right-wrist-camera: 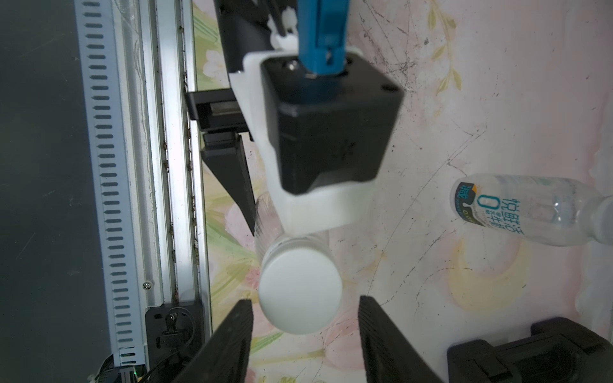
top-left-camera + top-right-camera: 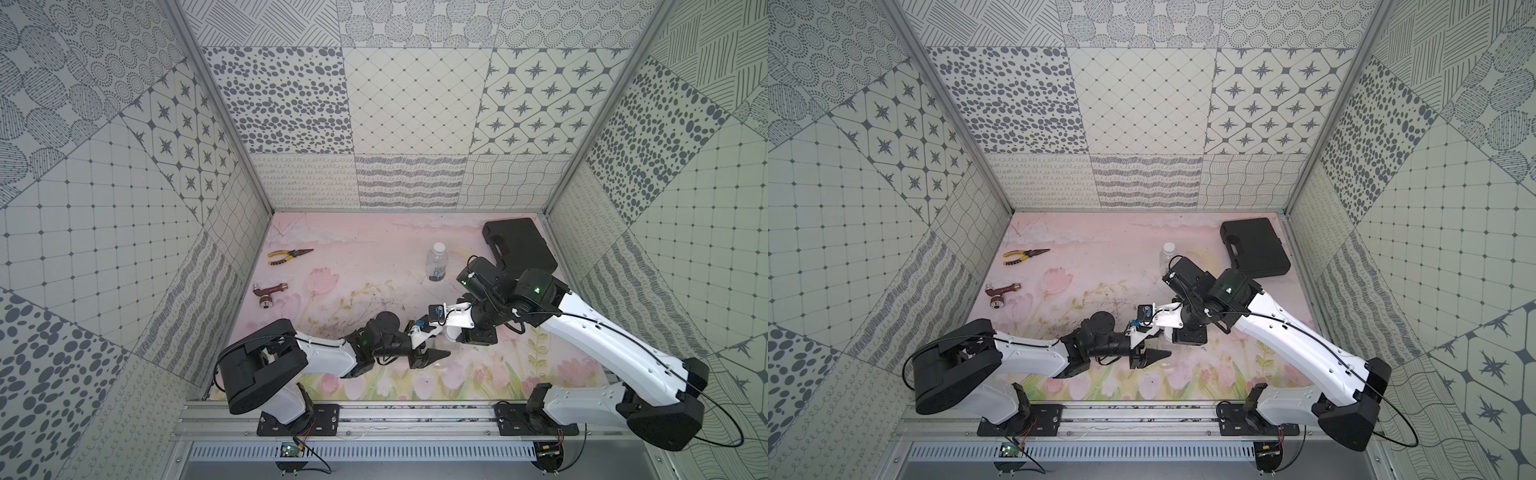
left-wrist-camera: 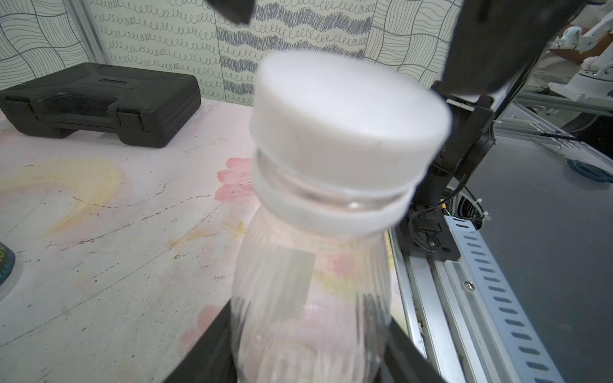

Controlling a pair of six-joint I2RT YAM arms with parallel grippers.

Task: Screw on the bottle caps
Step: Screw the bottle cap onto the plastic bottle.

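clamping left gripper [image 3: 305, 354] fingers on the ribbed body of the clear bottle [image 3: 308, 282]; straddling its white cap [image 1: 300, 288] with right gripper [image 1: 305, 306], fingers apart, gap each side.

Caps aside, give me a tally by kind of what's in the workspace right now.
Bottles: 2, the clear bottle in the left hand and the labelled bottle standing alone
Yellow-handled pliers: 1
Brown tool: 1
Black case: 1
Total: 5
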